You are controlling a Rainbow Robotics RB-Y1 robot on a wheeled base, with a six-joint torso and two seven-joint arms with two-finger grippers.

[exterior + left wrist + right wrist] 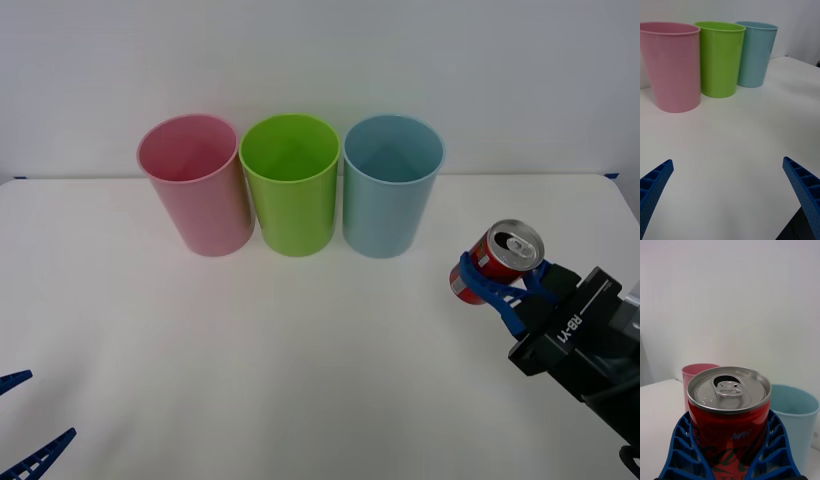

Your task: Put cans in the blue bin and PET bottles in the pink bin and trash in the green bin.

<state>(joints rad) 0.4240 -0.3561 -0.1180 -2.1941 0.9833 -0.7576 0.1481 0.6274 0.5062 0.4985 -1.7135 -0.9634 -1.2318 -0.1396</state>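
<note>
Two grippers are in frame. The right gripper [497,277], at the right of the front view, reaches in from the lower-right corner on a black wrist body, its blue ribbed fingers [681,450] clamped on both sides of the red can [497,260]. The can is held off the table [300,360], tilted, silver top and pull-tab facing up, below and to the right of the blue bin [392,190]. The left gripper [25,420] sits at the lower-left corner of the front view, fingers spread wide apart with nothing between them. Three bins stand in a row at the upper centre, near the table's far edge by the wall: pink bin [195,185], green bin [291,185], then the blue bin, standing just beside one another. Bare table surface lies between the bins and both grippers. In the right wrist view the can covers the green bin and part of the pink bin [696,371]; the can's lower body is cut off at the frame edge.
</note>
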